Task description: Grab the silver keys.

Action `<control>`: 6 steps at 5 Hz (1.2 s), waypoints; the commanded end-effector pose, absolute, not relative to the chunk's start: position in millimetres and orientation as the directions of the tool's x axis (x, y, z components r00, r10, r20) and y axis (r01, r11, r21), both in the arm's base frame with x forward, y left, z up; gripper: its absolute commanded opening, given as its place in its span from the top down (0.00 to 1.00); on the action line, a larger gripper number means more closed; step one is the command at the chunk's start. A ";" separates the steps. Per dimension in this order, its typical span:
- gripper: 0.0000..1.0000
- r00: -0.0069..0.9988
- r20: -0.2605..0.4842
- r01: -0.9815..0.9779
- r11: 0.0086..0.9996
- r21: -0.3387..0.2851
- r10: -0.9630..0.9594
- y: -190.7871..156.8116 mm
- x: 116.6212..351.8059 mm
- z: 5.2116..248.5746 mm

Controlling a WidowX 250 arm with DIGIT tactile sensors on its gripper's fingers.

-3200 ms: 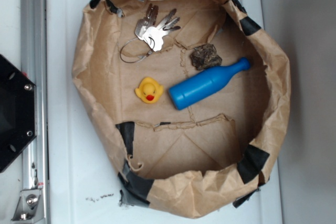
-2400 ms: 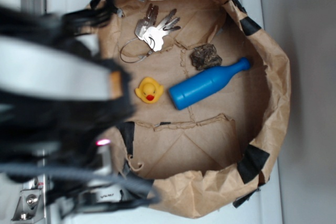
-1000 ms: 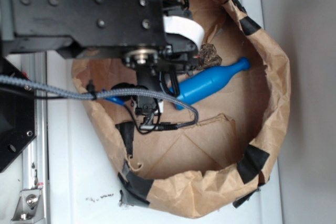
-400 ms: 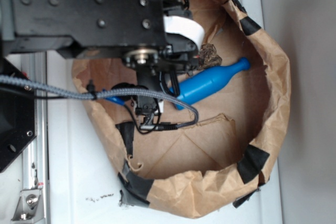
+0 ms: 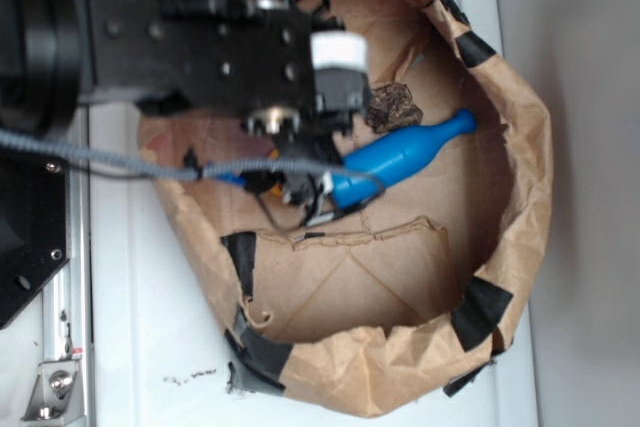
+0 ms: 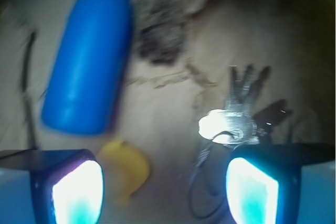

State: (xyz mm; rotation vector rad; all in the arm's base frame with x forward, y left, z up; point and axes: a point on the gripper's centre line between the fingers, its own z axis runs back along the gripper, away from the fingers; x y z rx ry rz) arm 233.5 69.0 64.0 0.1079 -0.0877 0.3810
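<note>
In the wrist view the silver keys (image 6: 234,113) lie fanned on the brown paper, their thin wire loop (image 6: 203,192) trailing toward the right finger. My gripper (image 6: 165,190) is open and empty above the paper, its two fingertips (image 6: 77,192) glowing at the bottom corners. The keys sit just above the right fingertip, apart from it. In the exterior view the black arm (image 5: 190,37) hides the keys.
A blue bottle (image 6: 92,56) (image 5: 400,157) lies left of the keys. A dark brown rough lump (image 6: 160,30) (image 5: 390,105) lies beyond them. A yellow duck (image 6: 126,169) sits by the left fingertip. All lie inside a brown paper bag (image 5: 520,177) with raised walls.
The arm came in from the left over the bag's upper left and covered the keys and duck. In the last half second it has shifted a little right and turned.
</note>
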 end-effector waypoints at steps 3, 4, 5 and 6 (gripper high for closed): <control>0.00 0.878 0.155 -0.468 0.880 0.078 0.453 71.3 233.3 74.0; 0.00 0.879 0.159 -0.469 0.875 0.121 0.449 72.1 234.8 63.5; 0.00 0.918 0.106 -0.395 0.899 0.189 0.381 77.8 242.8 29.8; 0.00 0.928 0.084 -0.371 0.917 0.148 0.362 76.2 238.2 29.6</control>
